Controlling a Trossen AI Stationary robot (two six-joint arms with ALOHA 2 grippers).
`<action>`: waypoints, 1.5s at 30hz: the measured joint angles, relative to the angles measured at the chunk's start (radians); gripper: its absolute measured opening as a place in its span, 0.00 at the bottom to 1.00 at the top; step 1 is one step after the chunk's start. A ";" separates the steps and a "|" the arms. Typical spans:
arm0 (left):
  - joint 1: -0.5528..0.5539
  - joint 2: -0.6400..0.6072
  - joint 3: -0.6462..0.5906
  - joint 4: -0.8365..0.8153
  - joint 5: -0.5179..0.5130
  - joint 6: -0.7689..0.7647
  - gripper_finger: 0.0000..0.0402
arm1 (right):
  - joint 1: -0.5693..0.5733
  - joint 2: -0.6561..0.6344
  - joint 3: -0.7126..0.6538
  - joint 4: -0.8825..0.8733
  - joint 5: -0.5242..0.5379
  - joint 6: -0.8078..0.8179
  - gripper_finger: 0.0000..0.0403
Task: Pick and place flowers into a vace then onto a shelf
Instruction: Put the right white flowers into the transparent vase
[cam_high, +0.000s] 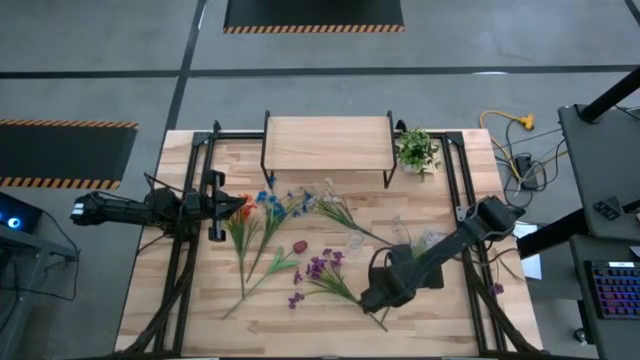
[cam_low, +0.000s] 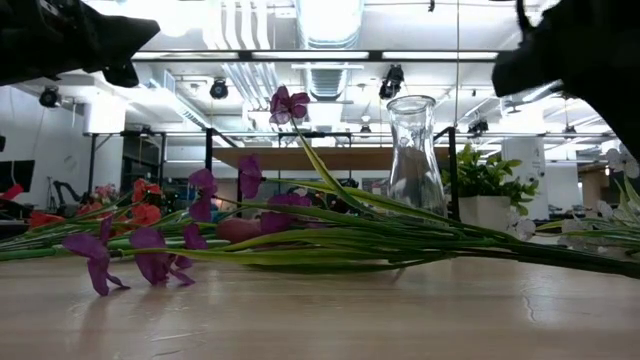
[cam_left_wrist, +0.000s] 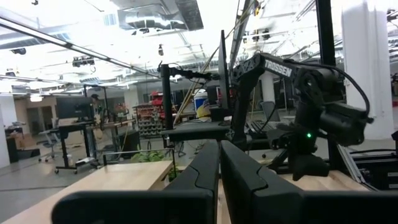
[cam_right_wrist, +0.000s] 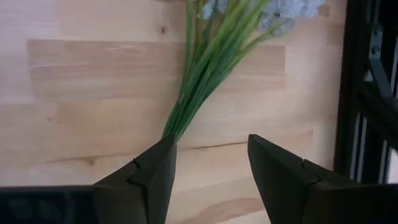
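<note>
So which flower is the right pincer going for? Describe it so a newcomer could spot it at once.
Start from the wooden shelf at the table's far edge and come toward the near edge. The open right pincer hovers there, over the stem end of one flower. That flower has whitish blossoms, unlike the orange, blue and purple ones.

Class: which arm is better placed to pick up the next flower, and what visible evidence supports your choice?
Probably the right: the right gripper hangs open directly above a flower stem end. The left gripper is shut, at the table's left edge.
</note>
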 joint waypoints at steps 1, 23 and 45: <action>0.000 0.000 0.000 0.000 0.000 0.000 0.00 | 0.010 0.008 0.000 0.002 0.016 0.033 0.46; 0.000 0.000 0.000 0.001 0.000 0.000 0.00 | 0.049 0.161 0.008 0.073 0.123 0.191 0.45; 0.000 0.000 0.000 0.001 -0.001 0.000 0.00 | 0.057 0.220 -0.013 0.118 0.124 0.167 0.44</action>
